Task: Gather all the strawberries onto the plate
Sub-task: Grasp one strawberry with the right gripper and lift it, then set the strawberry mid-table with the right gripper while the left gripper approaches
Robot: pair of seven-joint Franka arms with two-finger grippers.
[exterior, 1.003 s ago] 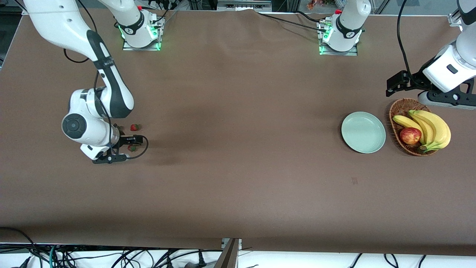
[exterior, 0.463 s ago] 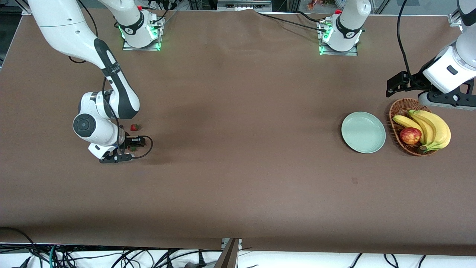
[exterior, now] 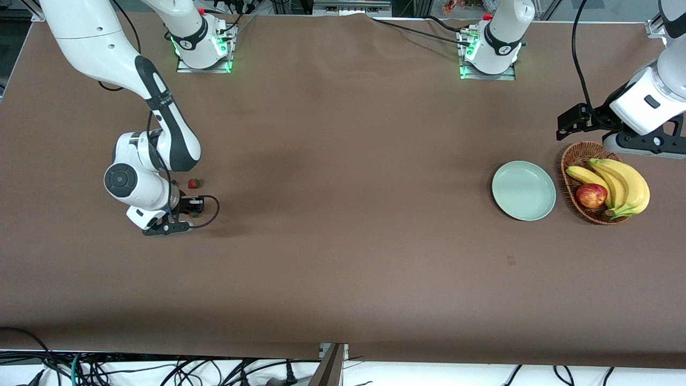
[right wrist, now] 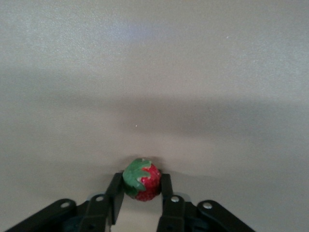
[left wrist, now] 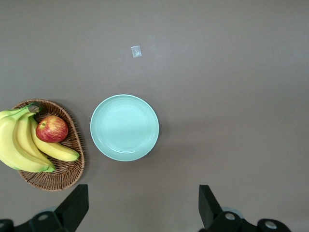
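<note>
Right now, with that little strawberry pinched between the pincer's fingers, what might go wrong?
The right pincer is shut on a small, rounded strawberry, so the berry could squirt out or bruise. The plate sits at the left arm's end of the table, a long carry during which it might drop. Another strawberry lies close by and could get nudged as the arm lifts. The left pincer waits open above the plate.

A round, pale mint-green plate (left wrist: 124, 127) is seen lying bare on the brown table (left wrist: 231, 87), just beside a brown wicker basket (left wrist: 65, 171) holding yellow bananas (left wrist: 21, 147) and a red-yellow apple (left wrist: 51, 128), with the left gripper's (left wrist: 142, 212) fingers (left wrist: 75, 205) spread wide above.
</note>
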